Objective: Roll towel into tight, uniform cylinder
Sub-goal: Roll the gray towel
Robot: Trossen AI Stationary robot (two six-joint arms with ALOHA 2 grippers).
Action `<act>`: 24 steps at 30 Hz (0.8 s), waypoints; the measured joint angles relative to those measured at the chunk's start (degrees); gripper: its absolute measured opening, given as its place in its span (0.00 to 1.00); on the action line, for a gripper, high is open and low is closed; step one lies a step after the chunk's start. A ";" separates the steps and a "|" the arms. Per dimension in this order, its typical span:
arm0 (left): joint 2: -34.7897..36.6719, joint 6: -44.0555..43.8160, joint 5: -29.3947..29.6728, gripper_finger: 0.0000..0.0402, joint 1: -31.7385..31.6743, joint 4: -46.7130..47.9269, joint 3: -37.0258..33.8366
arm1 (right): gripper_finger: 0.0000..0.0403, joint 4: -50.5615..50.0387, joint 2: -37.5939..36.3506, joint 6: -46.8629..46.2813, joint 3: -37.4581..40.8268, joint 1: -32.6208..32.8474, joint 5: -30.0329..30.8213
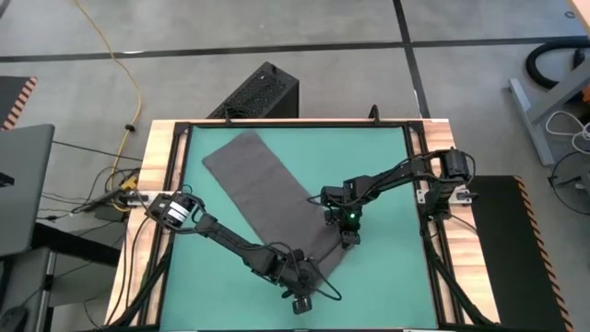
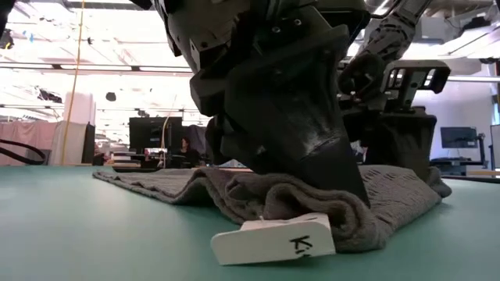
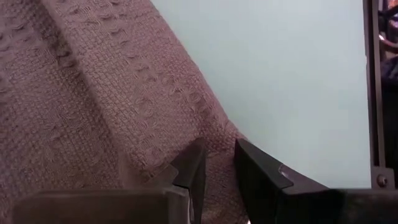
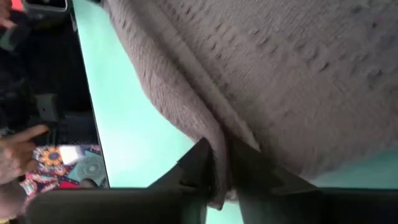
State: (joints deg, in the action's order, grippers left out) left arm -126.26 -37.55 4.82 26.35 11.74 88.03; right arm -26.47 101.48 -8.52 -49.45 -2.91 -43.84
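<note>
The towel [image 1: 267,189] lies diagonally on the mat [image 1: 378,157], its near end bunched. The left gripper [image 3: 216,163] and right gripper [image 4: 219,158] each pinch a near-end edge, likely to start an even roll.

Grey concrete floor [image 1: 304,28] crossed by a yellow cable [image 1: 124,69]; monitors [image 2: 152,133] under bright ceiling lights.

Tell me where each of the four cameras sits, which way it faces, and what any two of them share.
High view: overhead, straight down on the green mat, both arms, the towel.
Low view: table height, level across; the white tag nearest.
Left wrist view: past the left gripper fingers pinching cloth.
Right wrist view: past the right gripper fingers pinching a fold.
Shared: all four show the towel.
</note>
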 joint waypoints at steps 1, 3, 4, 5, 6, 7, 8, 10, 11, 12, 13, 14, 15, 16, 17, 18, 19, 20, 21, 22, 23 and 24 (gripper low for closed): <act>0.00 0.36 -0.17 0.19 0.00 0.07 0.00 | 0.25 -0.28 -0.45 0.69 0.02 -0.12 -0.33; 0.00 0.98 -1.04 0.19 -0.09 0.14 0.00 | 0.31 -1.21 -1.92 1.31 0.07 -0.31 -0.67; 0.00 1.16 -1.40 0.19 -0.11 0.20 0.00 | 0.33 -1.73 -2.81 1.35 0.07 -0.43 -0.67; 0.00 1.39 -1.57 0.19 -0.11 0.26 0.00 | 0.36 -2.28 -3.71 1.53 0.07 -0.67 -0.67; 0.00 1.60 -1.60 0.19 -0.11 0.27 0.00 | 0.38 -3.05 -4.70 2.06 0.07 -1.01 -0.67; 0.00 1.82 -1.62 0.19 -0.11 0.27 0.00 | 0.40 -4.10 -5.73 2.63 0.07 -1.35 -0.67; 0.00 2.01 -1.63 0.19 -0.11 0.27 0.00 | 0.42 -5.32 -6.80 3.27 0.07 -1.82 -0.65; 0.00 2.18 -2.05 0.19 -0.11 0.29 0.00 | 0.45 -7.30 -9.04 5.15 0.07 -2.87 -0.64; 0.00 2.20 -2.39 0.19 -0.13 0.29 0.00 | 0.46 -8.31 -10.16 6.50 0.07 -3.32 -0.55; 0.00 2.22 -2.78 0.19 -0.13 0.29 0.00 | 0.47 -9.58 -11.41 8.06 0.07 -3.61 0.15; 0.00 2.24 -3.01 0.19 -0.13 0.27 0.00 | 0.48 -10.87 -12.76 9.73 0.07 -3.41 1.42; 0.00 2.31 -3.06 0.19 -0.13 0.27 0.00 | 0.48 -11.99 -14.14 11.22 0.07 -2.79 2.95; 0.00 2.54 -3.08 0.19 -0.13 0.23 0.00 | 0.48 -12.71 -15.46 12.35 0.10 -1.76 4.52; 0.00 2.73 -3.07 0.19 -0.13 0.19 0.00 | 0.47 -12.48 -16.95 12.90 0.41 -0.36 5.67; 0.00 2.93 -3.07 0.19 -0.14 0.08 0.00 | 0.47 -11.57 -18.59 13.08 1.12 1.34 6.80; 0.00 3.18 -3.07 0.19 -0.21 -0.17 0.00 | 0.46 -10.54 -20.12 13.09 1.89 3.22 7.84; 0.00 3.35 -3.23 0.19 -0.31 -0.54 0.00 | 0.45 -9.35 -21.61 13.05 2.70 5.54 9.56; 0.00 3.53 -3.46 0.19 -0.36 -0.85 0.00 | 0.44 -7.75 -23.29 12.95 3.67 7.96 11.45; 0.00 3.84 -3.74 0.19 -0.49 -0.99 -0.02 | 0.42 -5.71 -24.85 12.70 4.65 10.57 14.17; 0.00 3.95 -4.17 0.19 -0.59 -1.05 0.00 | 0.41 -3.28 -26.38 12.99 5.86 13.33 18.12; 0.00 3.98 -4.66 0.19 -0.74 -1.09 -0.02 | 0.40 -0.86 -27.63 13.83 7.06 16.11 22.36; 0.00 4.14 -4.98 0.19 -0.85 -1.16 -0.02 | 0.40 1.73 -28.45 15.12 8.24 19.14 27.10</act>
State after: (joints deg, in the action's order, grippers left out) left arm -126.26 -33.41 -0.16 25.49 10.59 88.01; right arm -24.73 73.03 6.61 -41.21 16.23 -16.75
